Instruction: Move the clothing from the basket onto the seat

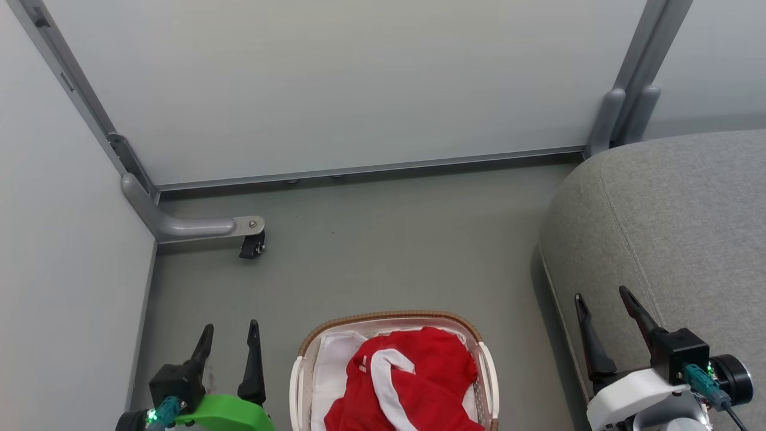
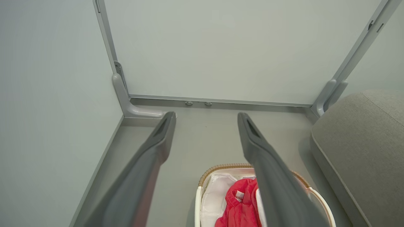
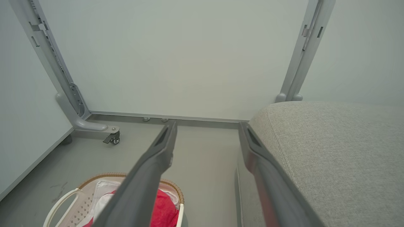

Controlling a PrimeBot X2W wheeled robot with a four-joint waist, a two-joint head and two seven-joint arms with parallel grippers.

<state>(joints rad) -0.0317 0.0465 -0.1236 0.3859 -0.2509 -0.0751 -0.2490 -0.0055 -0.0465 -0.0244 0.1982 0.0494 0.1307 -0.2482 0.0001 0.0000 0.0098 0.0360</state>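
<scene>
Jaws wide and empty on left gripper [image 1: 230,326] and right gripper [image 1: 600,293] flanking the basket [image 1: 389,315], red clothing [image 1: 419,371] heaped inside, seat [image 1: 676,227] just right; risk: a deep pinch catches the white liner [image 1: 335,365] and drags the basket.

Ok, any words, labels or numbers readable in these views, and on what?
No text can be read.
On the clothing, small white marks: too small to read.
On the clothing, a white tag: blurred, nothing legible.
On the basket and the seat: no print visible.
</scene>
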